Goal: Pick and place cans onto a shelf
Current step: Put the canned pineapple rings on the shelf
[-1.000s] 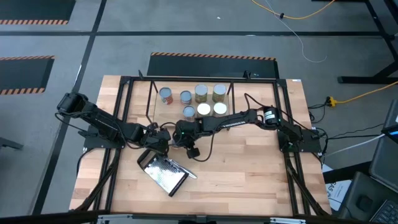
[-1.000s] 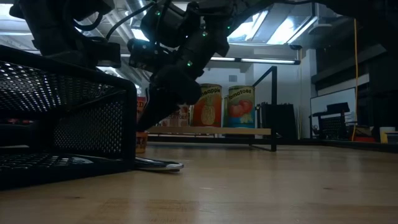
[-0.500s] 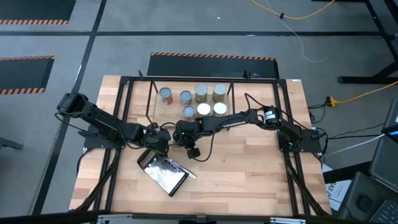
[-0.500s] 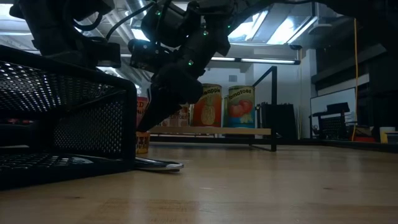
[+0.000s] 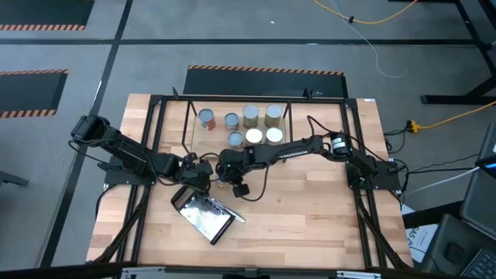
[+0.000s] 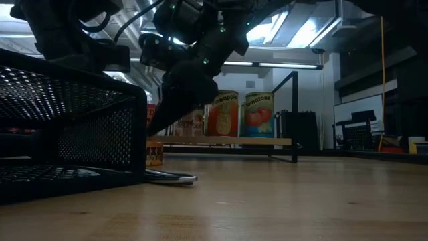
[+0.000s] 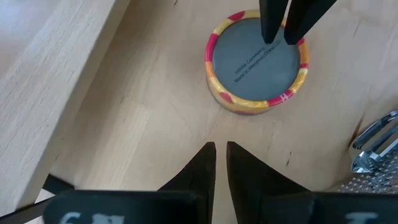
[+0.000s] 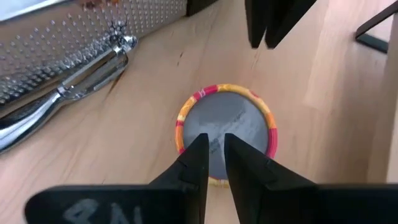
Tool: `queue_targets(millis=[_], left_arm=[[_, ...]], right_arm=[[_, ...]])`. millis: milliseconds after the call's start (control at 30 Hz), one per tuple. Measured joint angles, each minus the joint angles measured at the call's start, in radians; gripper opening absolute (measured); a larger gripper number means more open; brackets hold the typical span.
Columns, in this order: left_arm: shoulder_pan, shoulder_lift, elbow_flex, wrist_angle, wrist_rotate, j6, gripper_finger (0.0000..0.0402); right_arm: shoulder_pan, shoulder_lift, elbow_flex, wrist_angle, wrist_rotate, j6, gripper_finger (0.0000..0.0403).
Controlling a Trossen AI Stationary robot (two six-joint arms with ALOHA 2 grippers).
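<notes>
Over the can (image 8: 225, 132), both arms (angled down).

We can see the right arm lifted a bit since a second ago, so the yellow-and-red can (image 6: 154, 154) on the table shows more fully under it in the low view. The left gripper (image 7: 221, 163) went from shut to a narrow gap between its fingers.

The table (image 7: 112, 124) is showing pale, matt wood grain; the can (image 7: 257, 61) is wearing a dull grey lid and glossy label; the grater (image 8: 74, 37) is gleaming, perforated metal.
</notes>
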Motion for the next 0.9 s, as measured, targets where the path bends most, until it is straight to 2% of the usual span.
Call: queue_targets(millis=[400,900], left_arm=[[0.000,0.000,0.000,0.028,-0.002,0.002,0.0007],[-0.001,0.001,0.000,0.049,0.006,-0.010,0.0001]], right_arm=[[0.007,-0.033,0.002,-0.091,0.009,0.004,0.0058],[0.007,-0.026,-0.099,-0.019,0.009,0.035,0.0058]])
